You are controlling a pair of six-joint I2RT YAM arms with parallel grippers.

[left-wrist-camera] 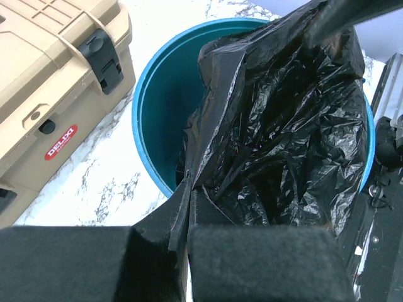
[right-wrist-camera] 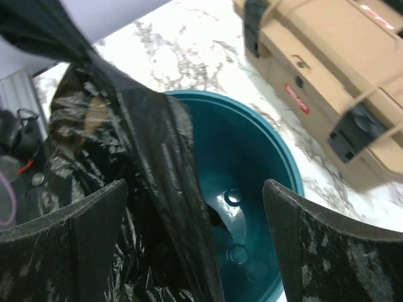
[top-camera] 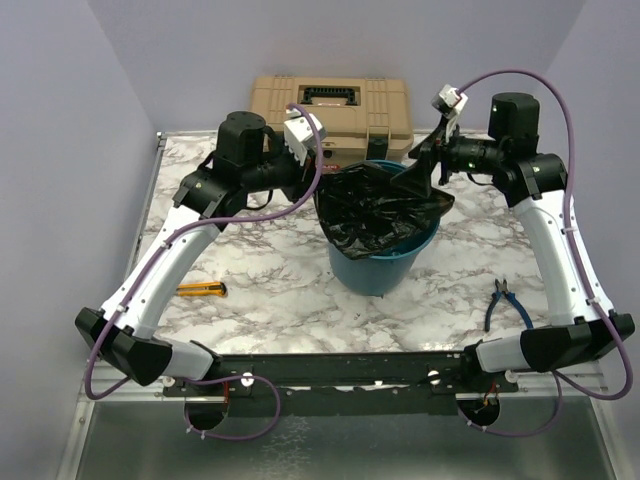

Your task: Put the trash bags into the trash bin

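Note:
The teal trash bin [top-camera: 385, 268] stands mid-table with a glossy black trash bag [top-camera: 378, 212] draped over its mouth and partly inside. My left gripper [top-camera: 318, 190] hovers at the bin's left rim. In the left wrist view that gripper [left-wrist-camera: 187, 196] is shut on a fold of the bag [left-wrist-camera: 283, 126], beside the bin's bare wall [left-wrist-camera: 151, 107]. My right gripper [top-camera: 416, 184] hangs over the right rim. In the right wrist view it [right-wrist-camera: 195, 189] is open, with a loose fold of the bag [right-wrist-camera: 138, 157] hanging between its fingers above the bin's bare floor [right-wrist-camera: 252, 189].
A tan toolbox [top-camera: 330, 112] with black latches stands just behind the bin. A yellow utility knife [top-camera: 203, 290] lies at the front left. Blue-handled pliers [top-camera: 506, 302] lie at the front right. Walls close in the table on three sides.

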